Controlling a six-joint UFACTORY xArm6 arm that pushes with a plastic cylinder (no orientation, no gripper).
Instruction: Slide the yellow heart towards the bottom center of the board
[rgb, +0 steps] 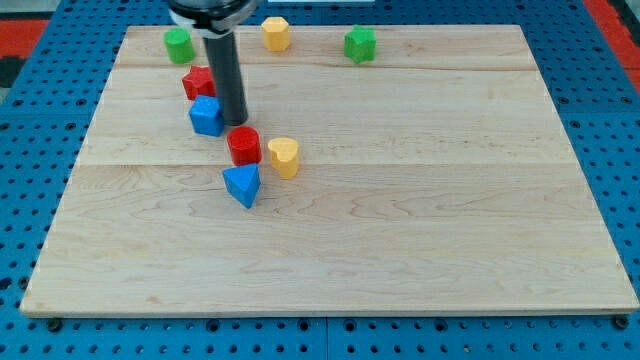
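The yellow heart (284, 157) lies left of the board's middle, touching or almost touching the red cylinder (243, 146) on its left. My tip (235, 122) stands just above the red cylinder and right beside the blue cube (206, 116), up and to the left of the yellow heart. A blue triangle block (242, 185) lies just below the red cylinder. A red star-like block (199, 82) sits above the blue cube, partly behind the rod.
A green cylinder (179, 44) is at the top left, a yellow hexagon block (276, 33) at the top centre-left, and a green star-like block (360, 44) at the top centre-right. The wooden board (420, 240) lies on a blue pegboard.
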